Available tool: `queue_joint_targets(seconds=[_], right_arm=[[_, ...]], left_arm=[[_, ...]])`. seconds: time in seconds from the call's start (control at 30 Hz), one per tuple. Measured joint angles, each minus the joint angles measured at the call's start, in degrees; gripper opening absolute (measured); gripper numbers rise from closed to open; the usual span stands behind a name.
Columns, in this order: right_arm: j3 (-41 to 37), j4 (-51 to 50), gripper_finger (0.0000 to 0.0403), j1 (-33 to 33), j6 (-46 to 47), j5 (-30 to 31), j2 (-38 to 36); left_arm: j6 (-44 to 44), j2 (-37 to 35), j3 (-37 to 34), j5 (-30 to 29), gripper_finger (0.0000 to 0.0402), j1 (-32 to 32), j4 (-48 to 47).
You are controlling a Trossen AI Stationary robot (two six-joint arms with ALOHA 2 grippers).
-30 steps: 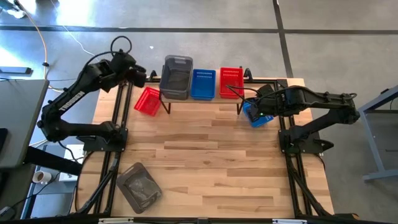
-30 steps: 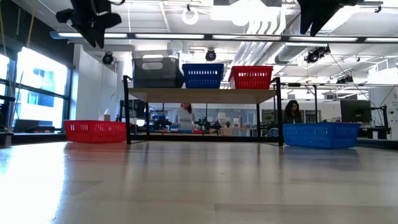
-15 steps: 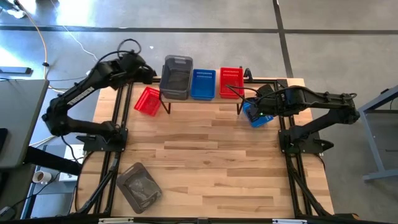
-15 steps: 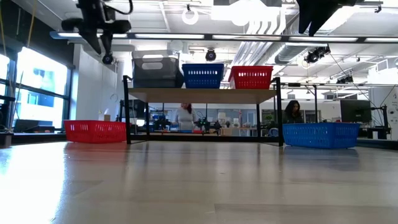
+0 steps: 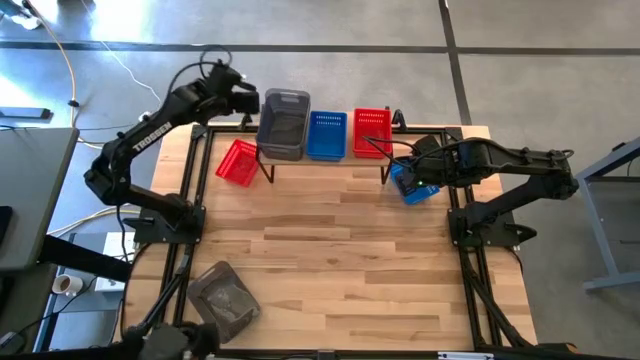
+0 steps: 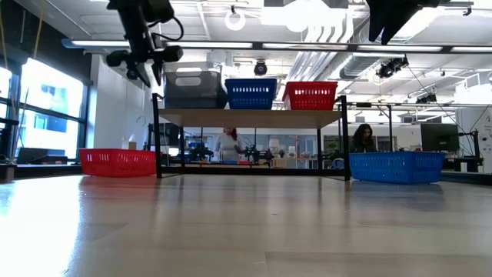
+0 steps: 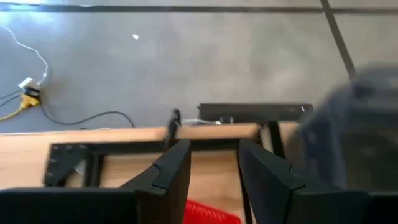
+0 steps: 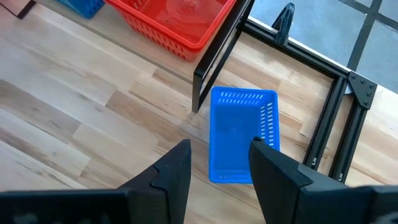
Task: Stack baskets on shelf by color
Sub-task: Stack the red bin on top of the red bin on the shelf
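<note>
On the shelf (image 6: 250, 118) at the far edge stand a grey basket (image 5: 283, 125), a blue basket (image 5: 326, 135) and a red basket (image 5: 371, 132) in a row. A second red basket (image 5: 238, 162) rests on the table left of the shelf. A second blue basket (image 8: 242, 134) lies on the table by the shelf's right leg. Another grey basket (image 5: 225, 298) lies near the front left. My left gripper (image 7: 214, 168) hangs open and empty just left of the shelf's grey basket (image 7: 354, 130). My right gripper (image 8: 221, 165) stands open above the blue table basket.
The shelf's black legs (image 8: 214, 62) stand close to the blue table basket. Black frame rails (image 5: 185, 200) run along both table sides. The middle of the wooden table (image 5: 330, 260) carries nothing. People sit in the room behind the table (image 6: 361, 138).
My left gripper has swung toward the table's right and far edge and sunk a little, rolling about its own axis, and has come up beside the grey basket on the shelf. Its fingers keep the same gap. The baskets have not moved.
</note>
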Motion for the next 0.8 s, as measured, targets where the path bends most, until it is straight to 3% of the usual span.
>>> queue_joint_targets(seconds=[0.13, 0.3, 0.57, 0.8], right_arm=[[0.0, 0.1, 0.0145, 0.0, 0.0, 0.0, 0.0], [0.0, 0.3, 0.0145, 0.0, 0.0, -0.1, 0.0], [0.0, 0.4, 0.0145, 0.0, 0.0, -0.1, 0.0], [0.0, 0.4, 0.0145, 0.0, 0.0, -0.1, 0.0]], left_arm=[[4.5, 0.0, 1.9, 0.0, 0.0126, 4.6, 0.6], [10.3, 0.6, 2.4, 5.0, 0.0126, 9.1, 5.4], [8.5, 4.9, 2.4, 9.4, 0.0126, 13.3, 2.1], [8.9, 9.7, 2.4, 9.2, 0.0126, 13.6, -5.0]])
